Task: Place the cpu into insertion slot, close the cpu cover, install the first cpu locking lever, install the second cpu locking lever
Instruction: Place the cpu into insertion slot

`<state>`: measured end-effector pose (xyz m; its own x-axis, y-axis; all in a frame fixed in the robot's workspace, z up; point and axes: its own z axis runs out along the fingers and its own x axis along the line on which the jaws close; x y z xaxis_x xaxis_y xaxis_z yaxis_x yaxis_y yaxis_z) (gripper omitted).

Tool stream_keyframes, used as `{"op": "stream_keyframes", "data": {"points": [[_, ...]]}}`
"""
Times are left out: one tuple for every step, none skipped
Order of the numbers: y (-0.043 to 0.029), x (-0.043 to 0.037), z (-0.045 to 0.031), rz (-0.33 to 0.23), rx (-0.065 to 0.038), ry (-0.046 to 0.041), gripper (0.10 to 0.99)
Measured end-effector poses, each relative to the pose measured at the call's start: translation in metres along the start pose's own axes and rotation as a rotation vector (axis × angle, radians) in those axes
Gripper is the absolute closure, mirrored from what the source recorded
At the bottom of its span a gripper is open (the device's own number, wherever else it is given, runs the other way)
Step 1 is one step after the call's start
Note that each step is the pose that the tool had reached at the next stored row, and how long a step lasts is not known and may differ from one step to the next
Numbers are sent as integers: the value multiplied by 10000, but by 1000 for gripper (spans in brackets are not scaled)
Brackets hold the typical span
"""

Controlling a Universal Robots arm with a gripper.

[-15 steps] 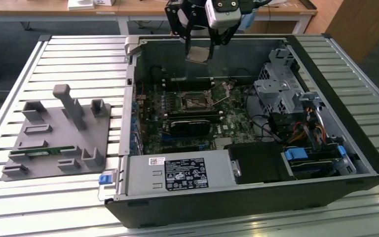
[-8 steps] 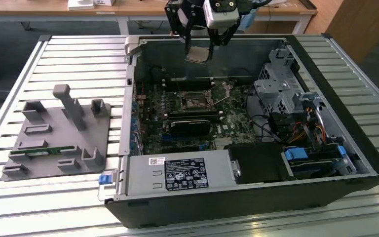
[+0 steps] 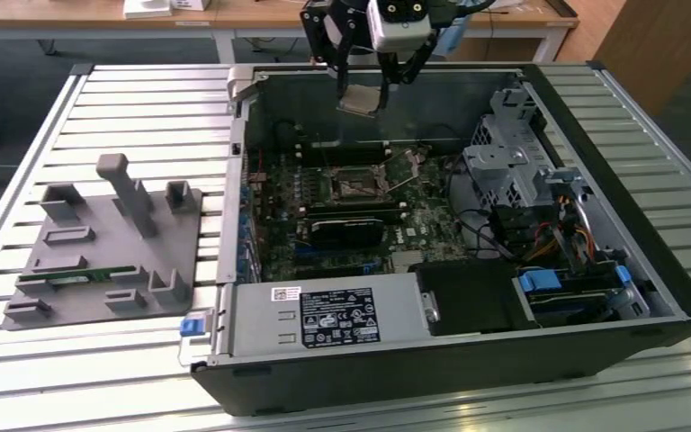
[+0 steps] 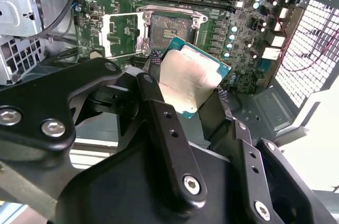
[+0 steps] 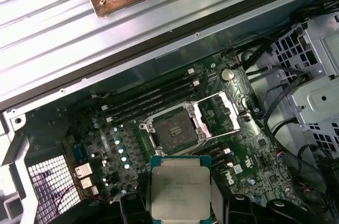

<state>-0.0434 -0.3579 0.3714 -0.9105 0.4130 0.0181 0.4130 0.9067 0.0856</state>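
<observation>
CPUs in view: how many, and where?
1. The cpu is clamped in the gripper, held above the motherboard near the empty insertion slot; the cpu cover lies flipped open beside the slot. Spares could be hidden behind the drive bays.

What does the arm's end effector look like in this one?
The end effector is matte black: two jointed linkage fingers fastened with silver screws, ending in speckled grey pads. In the exterior view a pale grey-white housing sits above it.
</observation>
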Motion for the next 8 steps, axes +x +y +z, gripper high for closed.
{"op": "stream_keyframes", "data": {"points": [[-1,2,0,45,1,-5,549],[-1,3,1,91,2,-9,549],[-2,5,0,136,3,-14,549],[-3,8,0,182,4,-19,549],[-4,10,0,231,5,-24,549],[-5,13,0,279,7,-29,549],[-6,15,0,329,8,-34,549],[-8,18,0,380,9,-40,549]]}}
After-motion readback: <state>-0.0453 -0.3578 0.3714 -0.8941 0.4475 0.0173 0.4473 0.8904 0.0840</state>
